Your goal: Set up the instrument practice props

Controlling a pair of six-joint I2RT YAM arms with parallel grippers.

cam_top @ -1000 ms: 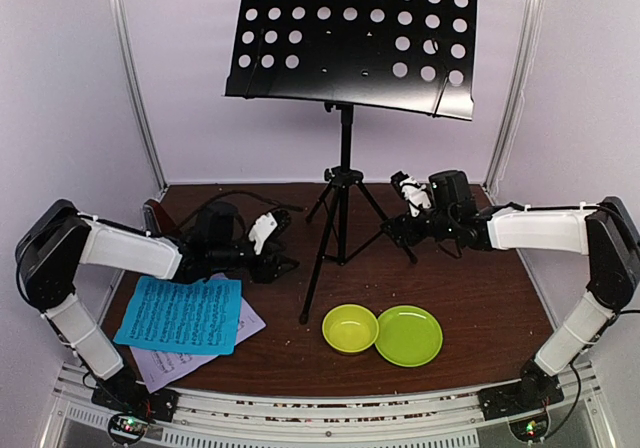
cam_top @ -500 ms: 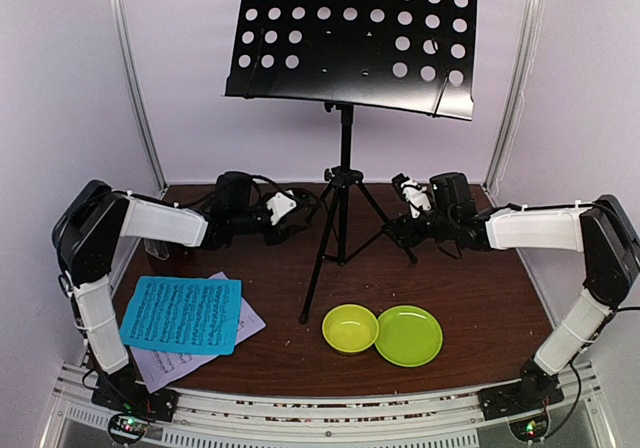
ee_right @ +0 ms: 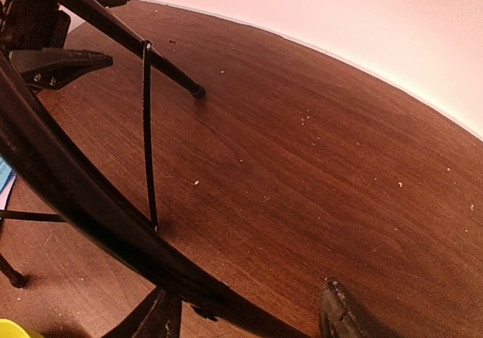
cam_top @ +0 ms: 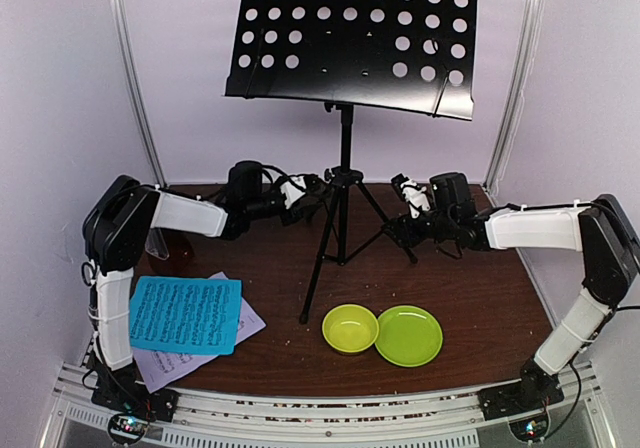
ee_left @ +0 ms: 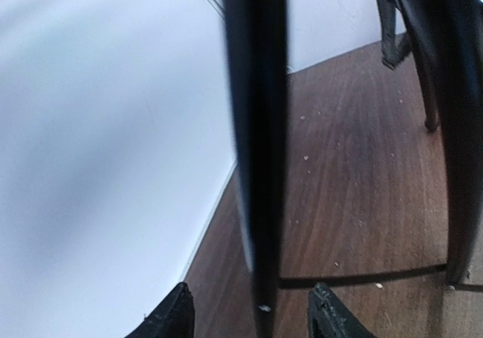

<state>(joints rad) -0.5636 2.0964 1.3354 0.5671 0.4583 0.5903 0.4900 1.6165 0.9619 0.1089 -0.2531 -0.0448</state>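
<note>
The black music stand (cam_top: 345,168) rises at the back centre on its tripod, its perforated desk (cam_top: 350,38) bare. My left gripper (cam_top: 312,188) is open at the tripod's upper left; in the left wrist view one black leg (ee_left: 256,164) runs between its fingertips (ee_left: 170,317) with a gap on each side. My right gripper (cam_top: 395,230) is open around the right leg (ee_right: 90,202), which crosses close to its left finger (ee_right: 155,319). The blue sheet (cam_top: 185,315) lies front left on the pale lilac sheet (cam_top: 165,366). The metronome (cam_top: 158,245) is mostly hidden behind my left arm.
A yellow-green bowl (cam_top: 350,328) and a green plate (cam_top: 408,335) sit side by side at the front centre, just right of the tripod's front leg (cam_top: 315,283). White walls with metal posts close the back and both sides of the brown table (cam_top: 470,288).
My left arm has swung away from the sheets to the back, bringing its gripper up to the tripod. The right gripper has stayed at the right leg and its jaws have narrowed.
</note>
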